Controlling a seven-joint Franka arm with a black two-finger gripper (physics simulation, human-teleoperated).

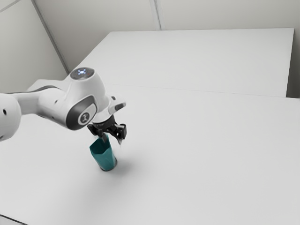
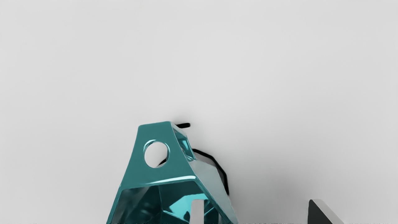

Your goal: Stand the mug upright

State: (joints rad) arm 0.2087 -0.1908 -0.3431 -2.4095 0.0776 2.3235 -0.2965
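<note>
Surface (image 1: 206, 159): while stretching from the lower left to the right edge of the exterior view, looks pale and smooth; may let a pushed mug (image 1: 105, 161) skid.

Arm (image 1: 49, 102): in from the left edge of the exterior view, bent down toward the lower left.

Hand (image 1: 112, 140): left of centre in the exterior view, just above the mug; fingers (image 2: 313, 214) apart, one within the mouth and the other outside, well apart from the wall (image 2: 214, 179); clamped on nothing.

Mug: in the lower left of the exterior view, with base down and opening toward the hand. Seems to lean; hard to tell whether resting flat or slightly tipped. Probably fairly light and stiff, slick on glossy faces, perhaps brittle enough to deserve a gentle squeeze.

Wall: likely best to grip here, across its thickness. Close softly from both sides, correct any lean slowly, settle flat, then release.

Rim (image 2: 174, 179): too thin for a shallow bite; could slip or pivot if caught only at the edge.

Handle (image 2: 181, 168): flat, pierced with a round hole; keep free of snags during any turn.
</note>
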